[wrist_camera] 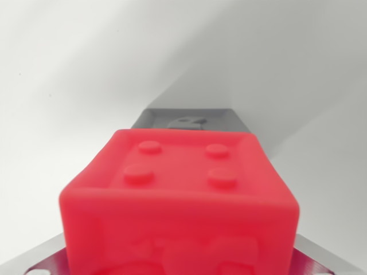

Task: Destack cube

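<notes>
White worktop (57, 86) fills the wrist view's left; a red cube (179, 200), four studs up, sits centre between grey gripper (182, 172) fingers (186, 119), apparently clamped. Lifting it clear seems the step; setting it down comes next.

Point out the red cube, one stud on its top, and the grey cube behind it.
red cube (180, 229): wrist view, on its blurred near face.
stud (149, 147): wrist view, back-left of four on the cube's top.
grey cube (189, 119): wrist view, on its flat face behind the cube.
</notes>
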Tool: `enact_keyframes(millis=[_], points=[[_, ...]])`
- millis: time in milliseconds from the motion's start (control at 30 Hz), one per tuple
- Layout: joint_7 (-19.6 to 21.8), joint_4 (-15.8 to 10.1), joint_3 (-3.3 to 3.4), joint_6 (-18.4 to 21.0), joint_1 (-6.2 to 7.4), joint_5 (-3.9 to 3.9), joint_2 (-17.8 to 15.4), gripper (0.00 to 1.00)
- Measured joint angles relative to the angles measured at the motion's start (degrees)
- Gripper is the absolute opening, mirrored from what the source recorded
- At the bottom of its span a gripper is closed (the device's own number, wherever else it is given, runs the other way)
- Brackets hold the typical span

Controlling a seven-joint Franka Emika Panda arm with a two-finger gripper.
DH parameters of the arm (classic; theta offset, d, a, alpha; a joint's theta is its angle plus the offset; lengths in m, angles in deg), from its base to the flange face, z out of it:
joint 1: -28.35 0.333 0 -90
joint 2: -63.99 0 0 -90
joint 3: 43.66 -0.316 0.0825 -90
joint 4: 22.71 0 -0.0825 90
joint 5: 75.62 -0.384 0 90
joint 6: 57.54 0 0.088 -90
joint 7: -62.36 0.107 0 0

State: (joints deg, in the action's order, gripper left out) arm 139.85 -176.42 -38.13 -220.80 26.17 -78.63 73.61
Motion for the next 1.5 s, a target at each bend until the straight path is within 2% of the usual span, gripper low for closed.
enact_keyframes(millis=[267, 667, 1167, 1500], points=[[0.63, -0.28, 0.25, 2.28, 0.01, 0.93, -2.63, 0.0], [1.8, -0.6, 0.52, 7.42, 0.01, 2.55, -8.26, 0.0], [2.75, -0.29, 0.63, 15.04, -0.07, 3.82, -15.9, 0.0], [2.74, 0.49, -0.45, 15.11, 1.07, 3.82, -14.6, 0.0]])
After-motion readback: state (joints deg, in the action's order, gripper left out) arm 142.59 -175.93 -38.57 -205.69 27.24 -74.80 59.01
